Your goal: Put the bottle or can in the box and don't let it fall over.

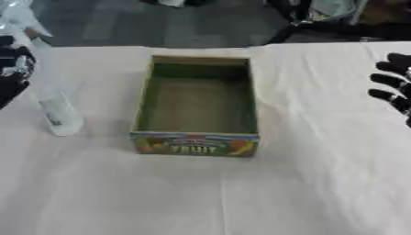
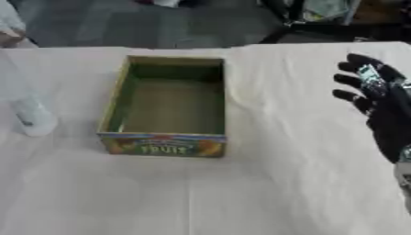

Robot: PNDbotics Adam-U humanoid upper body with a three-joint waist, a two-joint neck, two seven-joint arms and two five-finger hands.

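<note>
A clear plastic bottle (image 1: 54, 108) leans at the far left, its base by the table and its top tilted up and to the left. My left hand (image 1: 13, 69) shows at the left edge, black fingers open beside the bottle's upper part; most of that hand is out of view. An open cardboard box (image 1: 197, 103) with a green inside and "FRUIT" on its front wall stands empty in the middle, to the right of the bottle. My right hand (image 2: 384, 108) hovers open at the right edge, fingers spread, well apart from the box.
A white cloth (image 1: 241, 197) covers the table, with bare cloth in front of the box and on both sides. Beyond the far edge are dark floor and black stand legs (image 1: 305, 25).
</note>
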